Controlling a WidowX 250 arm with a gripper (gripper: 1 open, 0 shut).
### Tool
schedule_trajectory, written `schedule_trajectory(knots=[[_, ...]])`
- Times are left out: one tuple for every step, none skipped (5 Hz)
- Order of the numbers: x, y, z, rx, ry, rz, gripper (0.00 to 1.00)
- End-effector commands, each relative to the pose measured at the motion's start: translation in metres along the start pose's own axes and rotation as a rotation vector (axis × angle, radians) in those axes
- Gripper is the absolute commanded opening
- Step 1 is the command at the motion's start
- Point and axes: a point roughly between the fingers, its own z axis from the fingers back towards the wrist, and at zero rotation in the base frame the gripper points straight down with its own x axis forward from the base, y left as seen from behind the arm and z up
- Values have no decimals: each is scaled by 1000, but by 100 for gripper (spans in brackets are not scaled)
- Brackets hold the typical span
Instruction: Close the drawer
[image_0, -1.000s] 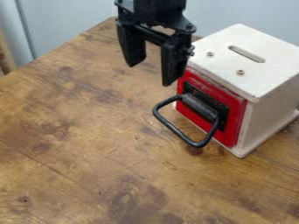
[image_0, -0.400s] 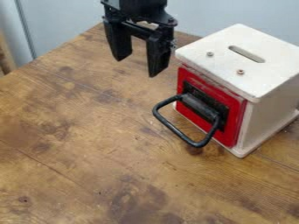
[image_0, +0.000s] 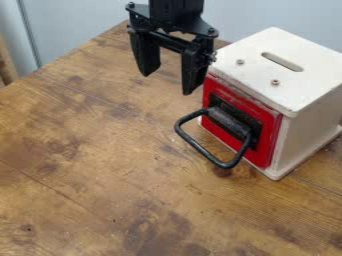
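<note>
**Red drawer waits for a push**

At far centre the gripper (image_0: 171, 72) hangs with its fingers spread, holding nothing, just left of the cream box (image_0: 297, 100). The drawer (image_0: 243, 122) sits in the box at right, its red front facing left. It looks rigid and light; I would push the flat front, since the black loop handle (image_0: 210, 140) may swing. The wooden table (image_0: 80, 160) is worn, and a pale wall (image_0: 80, 25) stands beyond.

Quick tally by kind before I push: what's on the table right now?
Cream box: 1
Red drawer: 1
Black loop handle: 1
Pincer, open, above the table: 1
Total: 4
</note>
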Motion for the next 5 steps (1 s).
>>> schedule_trajectory(knots=[[4, -11, 20, -7, -49, -55, 100], [9, -10, 25, -12, -58, -102, 100], [10, -9, 27, -14, -63, -139, 100], [10, -7, 28, -14, -68, -146, 100], [6, 2, 29, -2, -69, -56, 100]])
